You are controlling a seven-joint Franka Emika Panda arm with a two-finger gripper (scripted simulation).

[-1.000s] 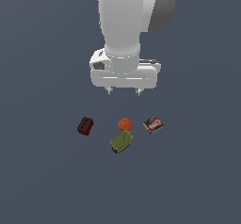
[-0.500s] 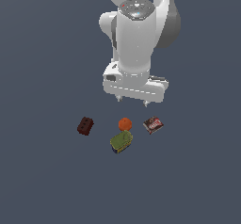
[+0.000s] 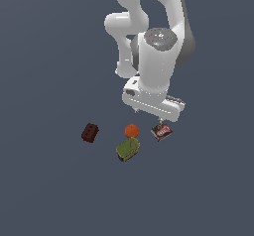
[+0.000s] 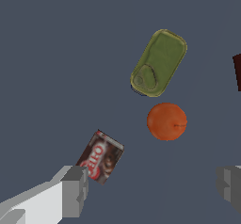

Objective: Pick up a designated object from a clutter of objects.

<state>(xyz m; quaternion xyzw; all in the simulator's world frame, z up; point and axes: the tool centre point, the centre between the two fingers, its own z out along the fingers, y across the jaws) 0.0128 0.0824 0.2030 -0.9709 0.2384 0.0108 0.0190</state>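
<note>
Now | box (image 4: 100, 156): small, flat, dark brown, red-white label, lying tilted | hand (image 4: 153, 188): fingers spread, released

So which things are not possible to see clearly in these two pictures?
- Brick: wrist view, cut off by the picture edge.
- Gripper fingertips: exterior view, small, just showing below the hand body; wrist view, partly cut by the edges.
- Box label: exterior view, too small to read.

On the plain slate-grey tabletop (image 3: 44, 190) lie a dark studded brick (image 3: 90, 132), an orange ball (image 3: 131, 130) close to an olive-green can (image 3: 127, 149), and a brown printed box (image 3: 161, 131) just beside the ball.
</note>
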